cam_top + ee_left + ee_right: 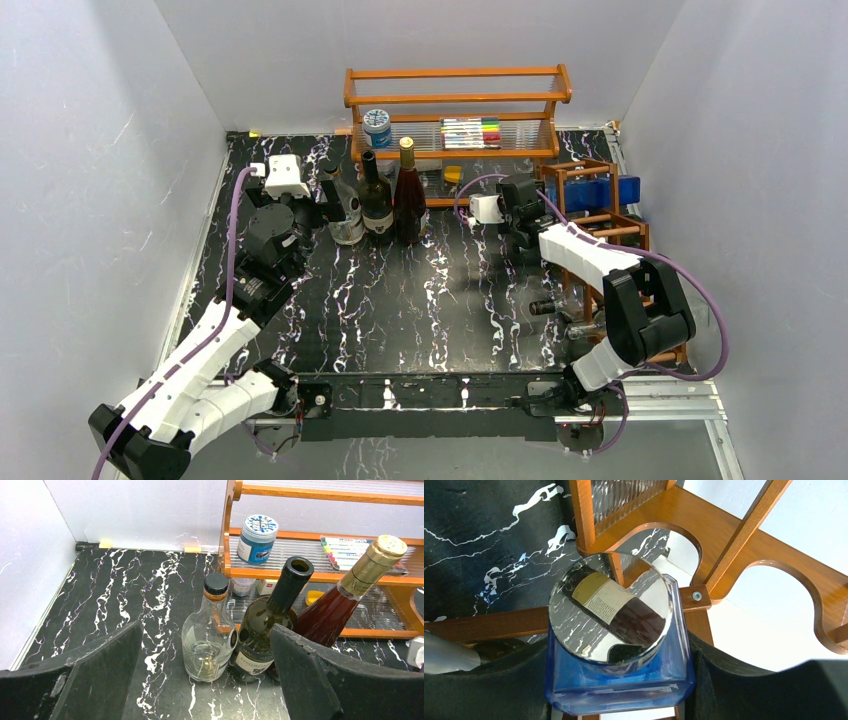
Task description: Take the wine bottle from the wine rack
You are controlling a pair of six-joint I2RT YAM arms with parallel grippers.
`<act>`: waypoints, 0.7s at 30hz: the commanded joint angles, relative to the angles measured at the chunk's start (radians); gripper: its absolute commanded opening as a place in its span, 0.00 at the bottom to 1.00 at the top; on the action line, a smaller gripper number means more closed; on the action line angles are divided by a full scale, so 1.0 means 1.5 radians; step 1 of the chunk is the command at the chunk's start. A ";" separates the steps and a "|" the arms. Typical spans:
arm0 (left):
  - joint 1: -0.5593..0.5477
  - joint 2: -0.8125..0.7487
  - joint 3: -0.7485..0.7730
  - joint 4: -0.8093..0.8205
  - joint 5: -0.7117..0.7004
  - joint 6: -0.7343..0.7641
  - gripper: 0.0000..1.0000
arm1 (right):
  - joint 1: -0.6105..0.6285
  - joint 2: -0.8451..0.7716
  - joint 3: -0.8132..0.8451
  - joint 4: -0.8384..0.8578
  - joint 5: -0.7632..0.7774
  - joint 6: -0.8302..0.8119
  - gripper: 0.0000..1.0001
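The reddish-brown wine rack (612,232) stands at the right edge of the table. A blue square glass bottle (603,190) with a mirror-silver cap lies in an upper cell. In the right wrist view the blue bottle (624,680) fills the gap between my fingers, cap towards the camera, with rack bars (489,625) around it. My right gripper (540,203) (621,695) is shut on the bottle's sides. My left gripper (322,205) (210,680) is open and empty, facing three upright bottles.
A clear bottle (210,640), an open green bottle (265,635) and a red wine bottle (335,610) stand together before the orange shelf (455,100), which holds a blue jar (377,127) and markers (470,132). Dark bottles (558,308) lie low in the rack.
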 commanded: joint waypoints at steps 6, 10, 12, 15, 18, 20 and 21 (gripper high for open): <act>-0.005 -0.009 0.017 0.020 -0.015 0.006 0.98 | 0.000 -0.007 -0.007 0.035 -0.012 -0.008 0.51; -0.005 -0.006 0.017 0.019 -0.014 0.005 0.98 | 0.014 -0.019 -0.023 0.034 -0.012 -0.017 0.42; -0.005 -0.006 0.017 0.019 -0.013 0.005 0.98 | 0.024 -0.025 -0.026 0.033 -0.013 -0.017 0.38; -0.005 -0.004 0.017 0.019 -0.012 0.004 0.98 | 0.043 -0.032 -0.028 0.026 -0.007 -0.017 0.33; -0.005 -0.001 0.017 0.019 -0.011 0.004 0.98 | 0.060 -0.039 -0.028 0.018 0.000 -0.018 0.28; -0.005 0.001 0.017 0.019 -0.011 0.003 0.98 | 0.068 -0.043 -0.029 0.011 0.004 -0.017 0.26; -0.005 0.002 0.017 0.019 -0.010 0.003 0.98 | 0.072 -0.045 -0.029 0.008 0.008 -0.016 0.23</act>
